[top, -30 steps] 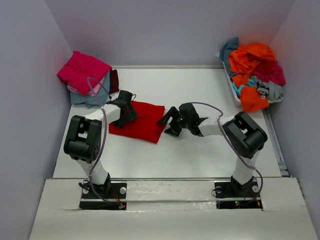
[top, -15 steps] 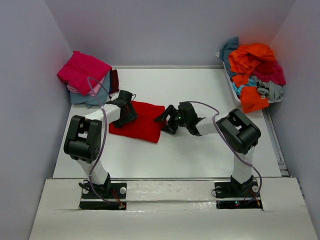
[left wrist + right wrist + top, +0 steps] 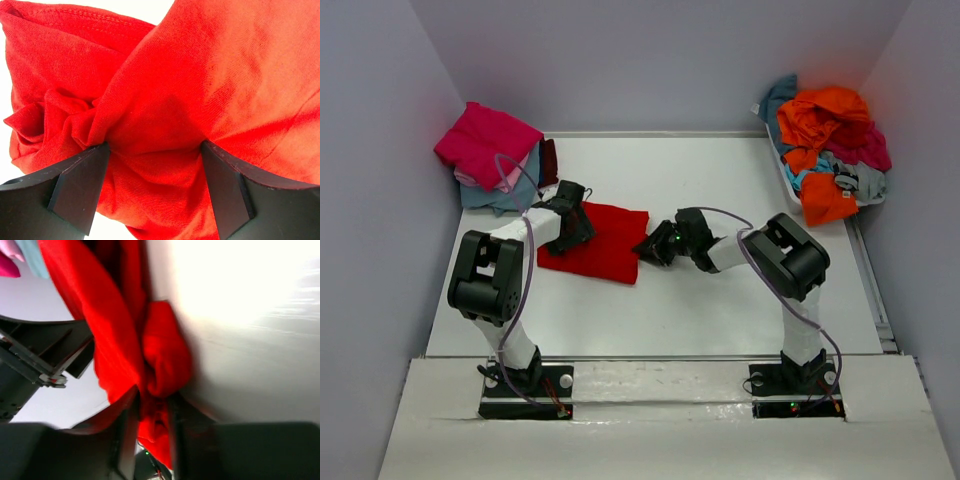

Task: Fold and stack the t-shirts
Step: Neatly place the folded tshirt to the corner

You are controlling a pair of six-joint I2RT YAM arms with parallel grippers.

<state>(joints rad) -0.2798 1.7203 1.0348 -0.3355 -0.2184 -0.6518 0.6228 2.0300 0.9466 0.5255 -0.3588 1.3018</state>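
While the red shirt [image 3: 605,243] lies spread on the table [image 3: 700,310], left of centre, a gripper sits at each of its side edges. The left gripper [image 3: 575,222] is over the shirt's left side, jaws spread wide. Its fingers [image 3: 75,187] press into bunched cloth that swells up between them. The right gripper [image 3: 650,248] is at the shirt's right edge, its fingers [image 3: 125,440] drawn close together and pinching a fold of the red cloth.

A stack [image 3: 490,150] of folded shirts sits in the far left corner against the wall, near the left gripper. Magenta is on top, with pale pink, grey-blue and maroon below. At the far right a tray [image 3: 782,185] holds a loose pile [image 3: 825,125] of orange, teal, grey and magenta shirts, well apart from the left arm only.
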